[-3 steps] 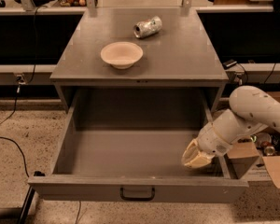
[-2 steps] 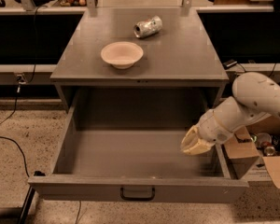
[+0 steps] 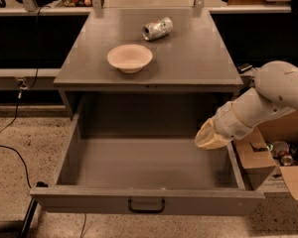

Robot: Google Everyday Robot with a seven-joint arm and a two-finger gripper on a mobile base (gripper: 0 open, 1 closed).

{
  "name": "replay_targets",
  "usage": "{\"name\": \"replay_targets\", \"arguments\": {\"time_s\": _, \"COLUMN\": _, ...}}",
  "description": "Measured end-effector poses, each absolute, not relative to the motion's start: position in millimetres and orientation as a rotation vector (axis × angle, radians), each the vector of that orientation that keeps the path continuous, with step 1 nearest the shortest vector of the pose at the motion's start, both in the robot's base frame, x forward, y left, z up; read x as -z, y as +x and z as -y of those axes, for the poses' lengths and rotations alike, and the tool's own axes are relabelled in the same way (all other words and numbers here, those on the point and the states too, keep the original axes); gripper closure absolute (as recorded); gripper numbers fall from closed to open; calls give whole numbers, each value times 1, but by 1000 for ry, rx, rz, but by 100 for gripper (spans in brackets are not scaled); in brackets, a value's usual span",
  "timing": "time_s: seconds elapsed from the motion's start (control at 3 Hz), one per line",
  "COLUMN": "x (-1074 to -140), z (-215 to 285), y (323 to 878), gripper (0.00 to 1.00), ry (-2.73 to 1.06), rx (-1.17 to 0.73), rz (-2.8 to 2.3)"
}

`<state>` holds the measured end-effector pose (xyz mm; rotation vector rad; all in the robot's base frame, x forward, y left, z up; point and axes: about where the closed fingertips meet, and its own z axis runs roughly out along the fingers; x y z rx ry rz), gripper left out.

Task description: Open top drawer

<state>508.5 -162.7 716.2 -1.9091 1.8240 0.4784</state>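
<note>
Top drawer (image 3: 79, 201) stands wide open, its grey inside bare; its front panel with the black bar handle (image 3: 146, 206) lies below and to the left of the gripper (image 3: 211, 136). The gripper hangs over the drawer's right inner wall, about midway along its length, on a white arm (image 3: 273, 93) reaching in from the right. It is clenched. Up and to the left of it, on the grey cabinet top (image 3: 193, 63), sit a pale bowl (image 3: 129, 57) and, farther back, a crushed can (image 3: 157, 28) on its side. Just right of the gripper stands a cardboard box (image 3: 253, 155). Far left, a black cable (image 3: 10, 148) trails over the speckled floor (image 3: 25, 128).
</note>
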Motion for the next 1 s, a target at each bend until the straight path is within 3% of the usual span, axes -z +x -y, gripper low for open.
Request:
{"name": "replay_targets", "arguments": {"time_s": 0.33, "x": -724, "z": 164, "y": 514, "gripper": 86, "ry": -1912, "rx": -445, "rz": -1807}}
{"name": "replay_targets", "arguments": {"time_s": 1.0, "x": -739, "z": 154, "y": 508, "gripper": 39, "ry": -1907, "rx": -479, "rz": -1712}}
